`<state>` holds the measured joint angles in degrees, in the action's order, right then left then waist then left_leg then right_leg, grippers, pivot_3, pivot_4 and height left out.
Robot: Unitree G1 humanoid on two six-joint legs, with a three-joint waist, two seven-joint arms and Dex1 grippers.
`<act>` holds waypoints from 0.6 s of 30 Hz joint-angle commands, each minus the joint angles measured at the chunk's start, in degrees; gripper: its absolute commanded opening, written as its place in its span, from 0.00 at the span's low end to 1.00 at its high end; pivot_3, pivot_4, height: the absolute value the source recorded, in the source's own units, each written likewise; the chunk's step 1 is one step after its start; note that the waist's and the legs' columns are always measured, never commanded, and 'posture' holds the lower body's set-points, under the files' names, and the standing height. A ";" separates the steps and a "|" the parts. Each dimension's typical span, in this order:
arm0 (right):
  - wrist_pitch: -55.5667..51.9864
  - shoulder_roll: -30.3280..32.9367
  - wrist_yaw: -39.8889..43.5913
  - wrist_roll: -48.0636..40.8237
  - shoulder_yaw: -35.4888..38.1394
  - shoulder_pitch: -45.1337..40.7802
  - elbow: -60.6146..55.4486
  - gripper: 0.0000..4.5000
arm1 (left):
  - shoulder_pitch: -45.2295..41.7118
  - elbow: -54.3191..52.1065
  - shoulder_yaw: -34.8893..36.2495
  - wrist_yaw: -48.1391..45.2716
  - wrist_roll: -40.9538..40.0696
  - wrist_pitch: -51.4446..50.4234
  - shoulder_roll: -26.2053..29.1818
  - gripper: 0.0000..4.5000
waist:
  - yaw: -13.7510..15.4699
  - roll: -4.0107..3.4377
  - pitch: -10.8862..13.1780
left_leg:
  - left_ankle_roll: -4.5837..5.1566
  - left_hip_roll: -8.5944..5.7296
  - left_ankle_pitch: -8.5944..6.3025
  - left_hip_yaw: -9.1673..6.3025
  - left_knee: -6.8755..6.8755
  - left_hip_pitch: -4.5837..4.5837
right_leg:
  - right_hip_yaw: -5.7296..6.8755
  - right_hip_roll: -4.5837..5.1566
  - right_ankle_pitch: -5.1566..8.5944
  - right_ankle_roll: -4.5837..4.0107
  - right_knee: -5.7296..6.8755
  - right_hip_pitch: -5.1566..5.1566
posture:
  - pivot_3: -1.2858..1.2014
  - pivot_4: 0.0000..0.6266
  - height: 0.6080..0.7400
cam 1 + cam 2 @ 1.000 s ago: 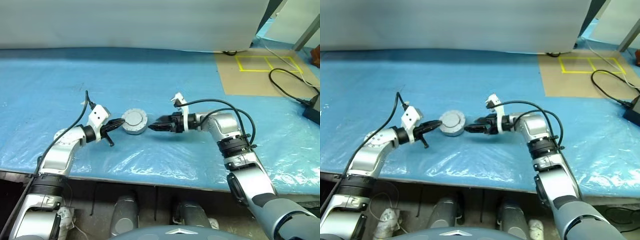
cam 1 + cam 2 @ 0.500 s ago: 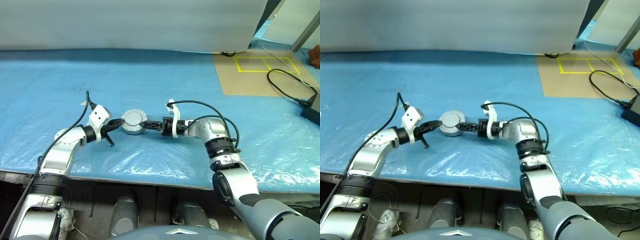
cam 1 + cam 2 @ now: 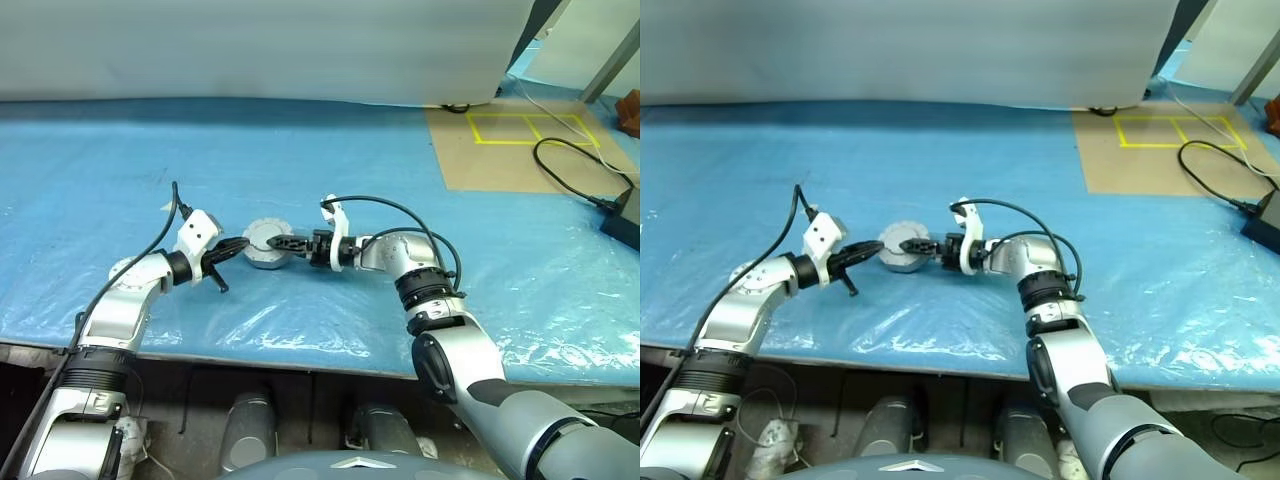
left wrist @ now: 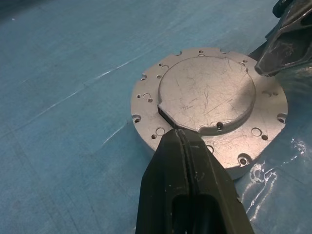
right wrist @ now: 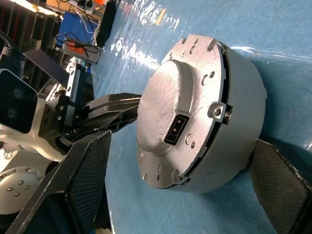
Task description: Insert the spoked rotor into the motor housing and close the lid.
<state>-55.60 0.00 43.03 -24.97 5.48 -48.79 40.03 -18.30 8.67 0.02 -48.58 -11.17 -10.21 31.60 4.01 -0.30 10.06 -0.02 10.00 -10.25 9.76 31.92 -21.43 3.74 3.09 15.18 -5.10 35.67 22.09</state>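
The motor housing (image 3: pixel 266 246) is a squat silver cylinder on the blue sheet. A silver lid (image 4: pixel 207 92) with a raised centre plate sits on it. The spoked rotor is hidden. My left gripper (image 3: pixel 243 243) is shut. Its tip (image 4: pixel 180 134) rests at the edge of the lid's raised plate, on the housing's left. My right gripper (image 3: pixel 276 245) reaches in from the right and stands open. Its two fingers (image 5: pixel 85 180) straddle the housing's wall (image 5: pixel 239 97), one on each side, without squeezing it.
A blue plastic sheet (image 3: pixel 300 150) covers the table up to its front edge. At the far right lie a brown board with yellow tape squares (image 3: pixel 520 128) and a black cable (image 3: pixel 575 165). A white wall panel (image 3: pixel 260 50) stands behind the table.
My right gripper has moved left and rolled, from just right of the housing to straddling it. The left gripper and the housing have stayed put.
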 commanded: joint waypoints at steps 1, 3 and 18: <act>-2.17 -1.54 1.42 -2.29 0.11 -0.33 -0.16 0.99 | -0.26 0.18 -0.25 0.25 0.31 0.30 -0.14 0.00 | 0.00 0.00 0.00 | 0.00 0.00 0.00 0.00 -0.01 -0.03 | 0.00 0.00 0.00 0.00 0.00 0.03 | 0.52 0.24 1.00; -3.17 -1.71 2.16 -3.20 0.66 -0.36 -0.53 0.99 | -0.17 0.14 -0.27 0.31 0.29 0.38 -0.16 0.00 | -0.02 0.00 0.00 | 0.00 0.00 0.00 0.00 -0.01 -0.08 | 0.00 0.00 0.00 0.00 -0.02 0.07 | 0.52 0.24 1.00; 0.75 -2.21 2.55 -1.21 -0.22 -0.18 2.66 0.26 | 0.16 -0.24 -0.12 0.20 0.84 0.24 -0.69 0.00 | -0.04 0.00 0.00 | 0.00 0.01 0.01 0.00 0.00 -0.32 | 0.05 0.00 -0.01 0.01 0.01 0.28 | 0.52 0.24 1.00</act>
<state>-55.24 -0.68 45.12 -25.36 5.59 -48.81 42.74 -18.15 9.59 1.79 -47.42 -10.12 -9.96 31.60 3.97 -0.29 10.06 -0.03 10.01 -10.24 9.76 31.95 -21.75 3.78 3.09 15.17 -5.09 35.69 22.37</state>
